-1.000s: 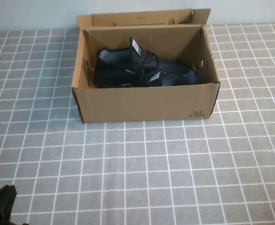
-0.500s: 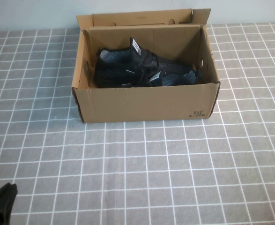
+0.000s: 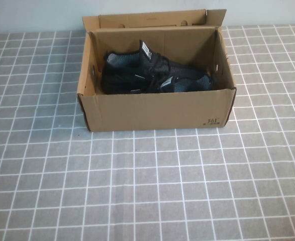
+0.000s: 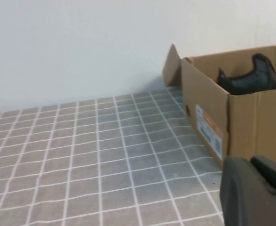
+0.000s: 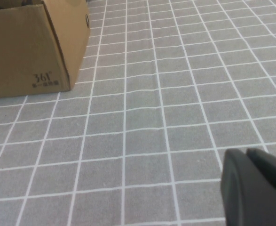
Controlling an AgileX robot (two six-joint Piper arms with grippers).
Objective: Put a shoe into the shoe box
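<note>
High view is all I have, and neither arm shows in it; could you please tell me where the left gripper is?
Observer: The left gripper hangs high over the grey checked tablecloth, off the left end of the brown cardboard shoe box, apart from it.
Operator: Is anything on that end wall?
Observer: A white and orange label.
Operator: And the right gripper?
Observer: The right gripper hangs over bare cloth, off the box's right front corner, touching nothing.
</note>
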